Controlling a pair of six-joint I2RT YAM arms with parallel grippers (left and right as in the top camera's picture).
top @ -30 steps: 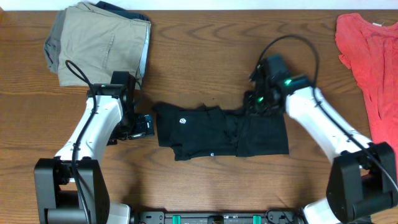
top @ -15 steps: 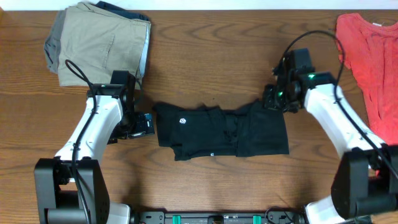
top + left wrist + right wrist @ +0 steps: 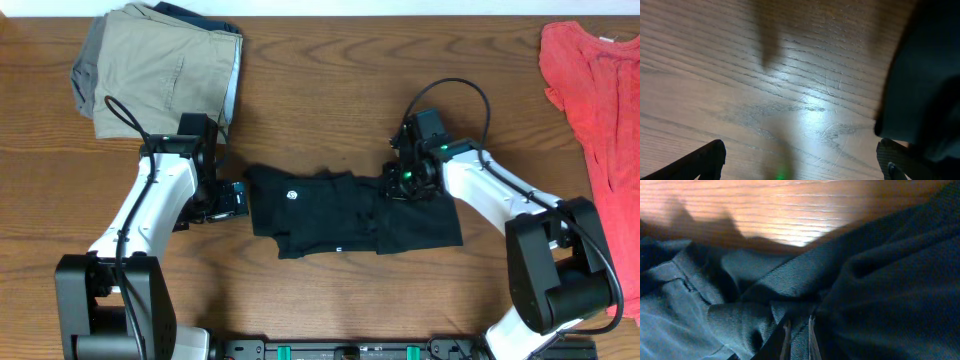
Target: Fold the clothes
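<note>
the clothes [image 3: 330,215] are lying in the middle of the table [image 3: 330,90], a black bundle partly gathered, with the white logo [image 3: 293,194] facing up near the left end. half a second ago the upper right corner was being drawn up and outward toward the right; now that corner is lying back down and the right half is sitting as a flatter, squarer panel. the left half is looking the same as it did a second ago.

the right end effector [image 3: 403,187] is swinging back inward from that outer reach and is now sitting on the upper edge of the clothes, near the seam between the two halves. in the wrist view the right end effector [image 3: 797,332] is nearly pressed together and appears to be pinching a thin ridge of the cloth [image 3: 880,280].

the left end effector [image 3: 235,200] is staying spread wide just beside the left edge, holding nothing; its wrist view is showing bare wood between the fingers [image 3: 710,155] and dark cloth [image 3: 930,75] at the right.

judging by this, the right side is being smoothed and spread out for a fold, which is not yet made. the khaki pile [image 3: 160,65] and the red top [image 3: 590,90] are lying well apart, untouched.
</note>
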